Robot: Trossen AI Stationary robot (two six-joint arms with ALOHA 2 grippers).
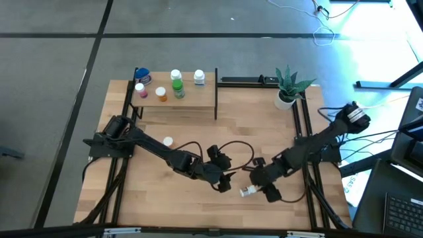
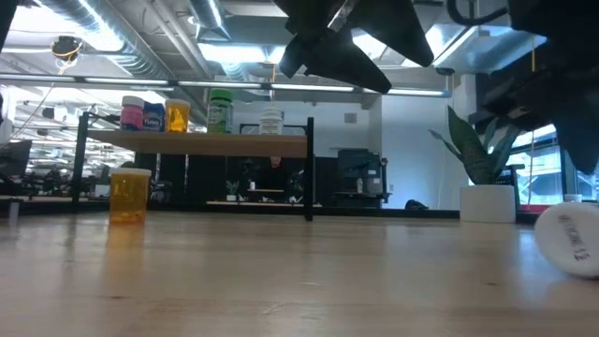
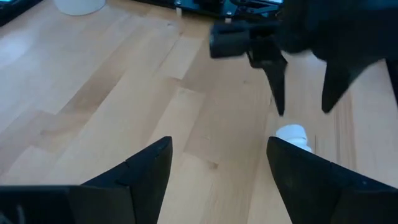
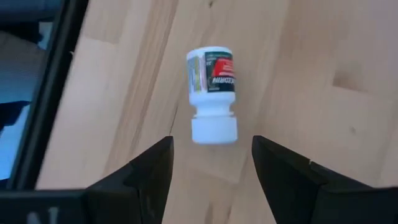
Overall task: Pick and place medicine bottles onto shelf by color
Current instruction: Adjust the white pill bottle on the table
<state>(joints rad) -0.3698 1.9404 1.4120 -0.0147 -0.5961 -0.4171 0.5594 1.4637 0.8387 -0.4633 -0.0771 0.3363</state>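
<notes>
A small white pill bottle [image 4: 212,93] lies on its side on the table [image 1: 198,132], a smooth pale plank top with visible grain. It is a squat plastic cylinder with a ribbed neck, a round white cap and a dark label carrying a red band. It rests just ahead of the right claw [image 4: 211,165], whose two dark wedge-shaped fingers stand spread and released, grasping nothing, with the cap lying nearest the gap between them. In the high view the bottle sits in the table's near half, right of centre, just beside that claw. The left claw [image 3: 217,165] hovers close by, toward the table's middle, its fingers also parted and empty, facing the same bottle with the right claw beyond it.

An orange translucent bottle [image 2: 129,195] with a white cap stands upright alone on the table, near the left arm's base and in front of the shelf [image 1: 175,101]. The shelf is a light wooden slab on thin black posts at the table's far side; on it stand blue, pink, orange, green and white bottles. A potted plant [image 1: 288,87] in a white pot stands to its right
</notes>
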